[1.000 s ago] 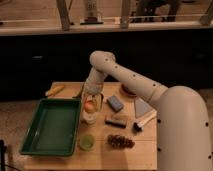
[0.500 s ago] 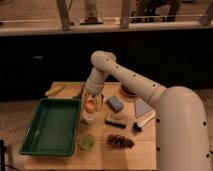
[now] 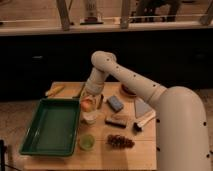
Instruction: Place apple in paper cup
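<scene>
The apple [image 3: 87, 105], small and orange-red, sits between the fingers of my gripper [image 3: 88, 103] near the middle of the wooden table [image 3: 100, 155]. It hangs just above the white paper cup [image 3: 90, 118], which stands upright beside the green tray. My white arm reaches in from the right and bends down over the cup. The gripper is open around the apple.
A green tray [image 3: 52, 127] lies on the left. A translucent green cup [image 3: 86, 142] and a brown pinecone-like cluster [image 3: 120, 141] are at the front. A blue-grey block [image 3: 115, 103], a dark bar [image 3: 117, 121], a brush [image 3: 144, 121], a yellow object [image 3: 54, 91] and a dark bowl [image 3: 129, 92] surround the cup.
The gripper with the apple has barely moved; it stays over the paper cup, perhaps a touch lower.
</scene>
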{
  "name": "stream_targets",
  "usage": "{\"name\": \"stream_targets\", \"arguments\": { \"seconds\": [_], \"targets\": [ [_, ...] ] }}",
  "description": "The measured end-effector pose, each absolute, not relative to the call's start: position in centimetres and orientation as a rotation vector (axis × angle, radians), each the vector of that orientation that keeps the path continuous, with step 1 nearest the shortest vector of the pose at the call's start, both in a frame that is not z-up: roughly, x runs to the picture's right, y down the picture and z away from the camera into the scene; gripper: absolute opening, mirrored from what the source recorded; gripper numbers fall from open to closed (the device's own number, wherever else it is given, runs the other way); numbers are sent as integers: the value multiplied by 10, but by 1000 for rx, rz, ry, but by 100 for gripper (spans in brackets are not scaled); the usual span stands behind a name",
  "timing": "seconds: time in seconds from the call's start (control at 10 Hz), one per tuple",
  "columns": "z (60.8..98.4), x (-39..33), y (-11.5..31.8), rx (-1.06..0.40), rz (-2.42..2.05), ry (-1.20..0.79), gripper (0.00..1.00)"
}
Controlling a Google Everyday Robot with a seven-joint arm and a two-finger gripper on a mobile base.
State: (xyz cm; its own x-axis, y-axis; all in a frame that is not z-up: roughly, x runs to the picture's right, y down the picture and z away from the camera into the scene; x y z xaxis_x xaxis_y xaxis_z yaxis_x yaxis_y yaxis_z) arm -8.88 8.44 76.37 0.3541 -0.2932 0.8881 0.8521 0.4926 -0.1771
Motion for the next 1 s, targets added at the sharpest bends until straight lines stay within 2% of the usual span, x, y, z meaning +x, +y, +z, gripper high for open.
{"name": "stream_targets", "arguments": {
  "seconds": [1.0],
  "targets": [
    [764,-86,84,-735,-840,-922,80]
  ]
}}
